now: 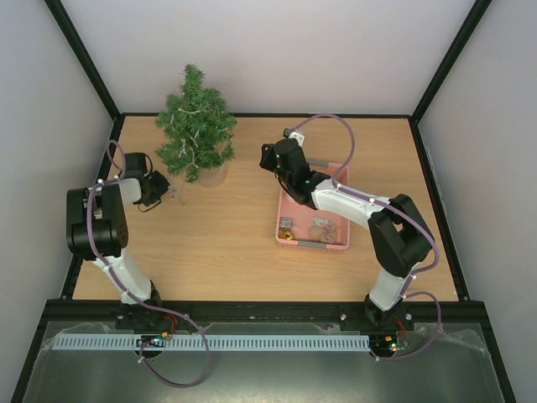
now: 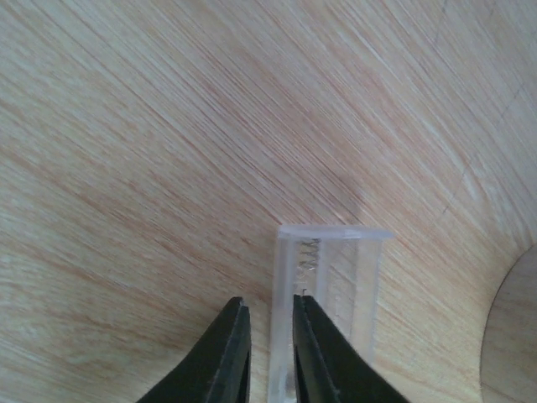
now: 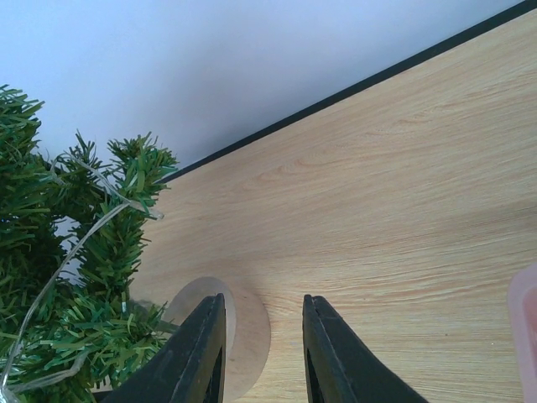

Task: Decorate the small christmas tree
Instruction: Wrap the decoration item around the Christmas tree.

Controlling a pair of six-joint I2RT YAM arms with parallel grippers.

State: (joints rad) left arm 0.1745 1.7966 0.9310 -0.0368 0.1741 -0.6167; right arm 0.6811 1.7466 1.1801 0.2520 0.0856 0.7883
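- The small christmas tree stands upright at the far left of the counter, with a pale wire strung through its branches.
- Left tool: its fingers are nearly together. What looks like the side wall of a clear plastic case sits in the narrow gap. I cannot tell whether they pinch it.
- Right tool: spread, near the tree's round base.
- The pink basket lies well right of the tree.
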